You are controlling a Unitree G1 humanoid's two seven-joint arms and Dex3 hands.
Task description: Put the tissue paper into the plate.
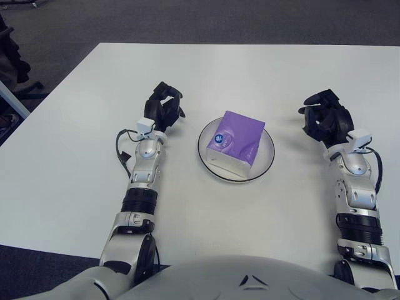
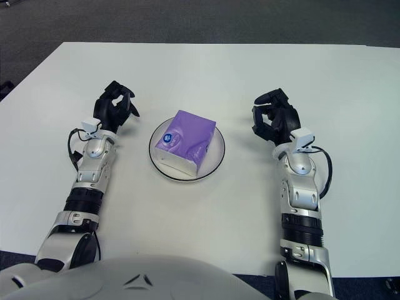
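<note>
A purple tissue pack (image 1: 234,143) with a small blue round label sits inside the white, dark-rimmed plate (image 1: 267,161) at the middle of the white table. My left hand (image 1: 164,106) shows just left of the plate, its fingers curled and holding nothing. On the other side, my right hand (image 1: 324,117) is a short way right of the plate, fingers curled nearly shut and holding nothing. Neither hand touches the pack or the plate.
The white table (image 1: 250,69) stretches well beyond the plate on all sides. Dark carpet (image 1: 187,19) lies past its far edge, and a dark chair part (image 1: 11,56) shows at the far left.
</note>
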